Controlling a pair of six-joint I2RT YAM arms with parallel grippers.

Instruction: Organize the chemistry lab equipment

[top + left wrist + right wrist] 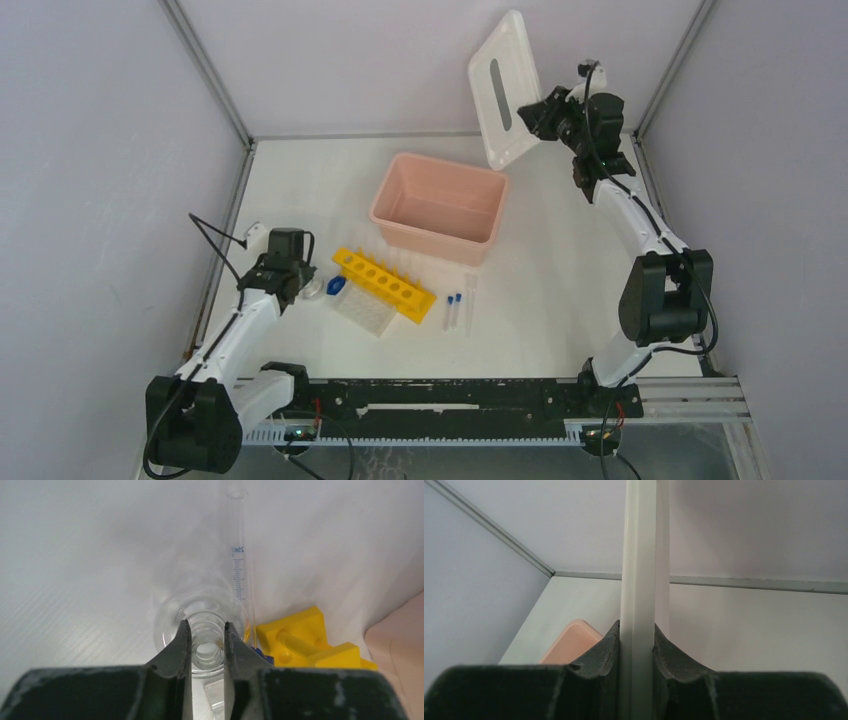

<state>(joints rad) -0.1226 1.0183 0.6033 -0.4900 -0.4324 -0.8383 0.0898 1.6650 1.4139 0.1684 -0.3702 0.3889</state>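
Neck of small round clear flask [200,607] is pinched by left gripper [207,635], fingers nearly closed, at 9 o'clock of yellow tube rack [384,280]. White slotted lid [527,70] is clamped edgewise by right gripper [636,640], at 1 o'clock of pink box [440,205].

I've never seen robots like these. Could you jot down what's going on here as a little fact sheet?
Left gripper: jaws either side of the neck of the small round flask, apparently pinching it
Right gripper: clamped on the white lid, held up behind the box
Pink box: open, empty
Yellow rack: holes empty
Well plate: beside the rack, nearer the arms
Blue-capped vials: two, lying right of the rack
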